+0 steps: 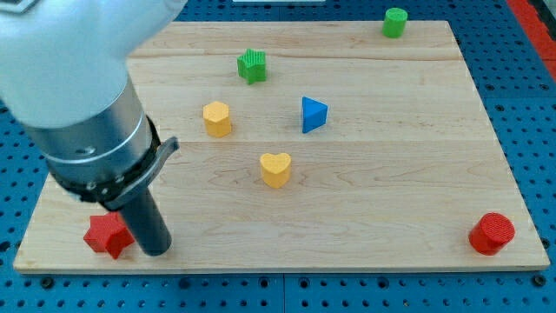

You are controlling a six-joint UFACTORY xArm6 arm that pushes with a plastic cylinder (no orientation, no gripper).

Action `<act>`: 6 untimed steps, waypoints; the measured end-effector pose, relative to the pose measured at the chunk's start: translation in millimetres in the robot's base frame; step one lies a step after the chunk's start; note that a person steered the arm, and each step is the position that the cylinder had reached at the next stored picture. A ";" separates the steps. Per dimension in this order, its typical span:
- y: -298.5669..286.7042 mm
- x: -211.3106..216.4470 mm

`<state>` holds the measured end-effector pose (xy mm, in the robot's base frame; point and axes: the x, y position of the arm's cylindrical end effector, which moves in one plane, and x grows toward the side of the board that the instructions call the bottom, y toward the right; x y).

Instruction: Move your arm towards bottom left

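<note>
Since the move is only toward the lower left of the frame, what matters is that my tip [156,250] already stands low in that corner of the wooden board [391,209], with the red star block [107,234] just beside it on its left — touching or nearly so. No gripper here, only a bare rod holding nothing. Farther off lie a yellow heart block [276,169], yellow hexagon block [216,118], blue triangle block [314,114], green star block [252,65] — all well apart
</note>
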<state>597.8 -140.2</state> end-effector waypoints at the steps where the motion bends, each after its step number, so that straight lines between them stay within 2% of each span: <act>1: -3.1 8.5; 3: 19.2 5.4; 6: 7.7 -19.8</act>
